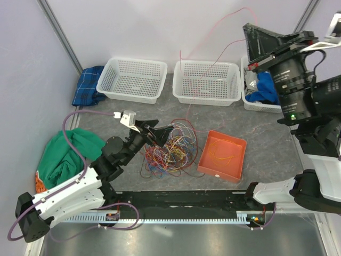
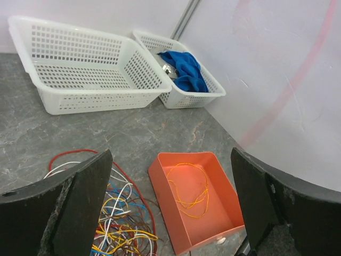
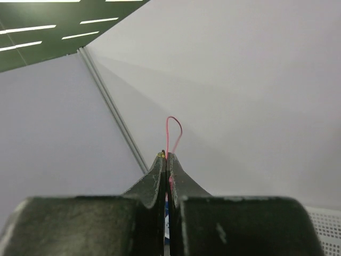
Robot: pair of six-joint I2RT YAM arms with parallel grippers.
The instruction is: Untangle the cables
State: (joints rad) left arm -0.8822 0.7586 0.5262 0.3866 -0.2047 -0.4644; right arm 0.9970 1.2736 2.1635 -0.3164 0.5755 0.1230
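I read the table (image 2: 42, 133) as smooth and matt, grey with a stone pattern. The baskets (image 2: 90, 101) are white perforated plastic with a slight sheen. The tray (image 1: 234, 160) is smooth orange plastic, semi-gloss. The cables (image 1: 168, 149) carry smooth, plastic-looking insulation; the red cable (image 3: 173, 130) looks the same. The blue cloth (image 2: 184, 69) and green cloth (image 1: 64, 154) are matt, creased fabric. The left fingers (image 2: 80, 208) are matt black with rough, scuffed grey edges. The right fingers (image 3: 154, 186) are matt black, lightly speckled. The walls (image 3: 256, 80) are smooth, matt panels.
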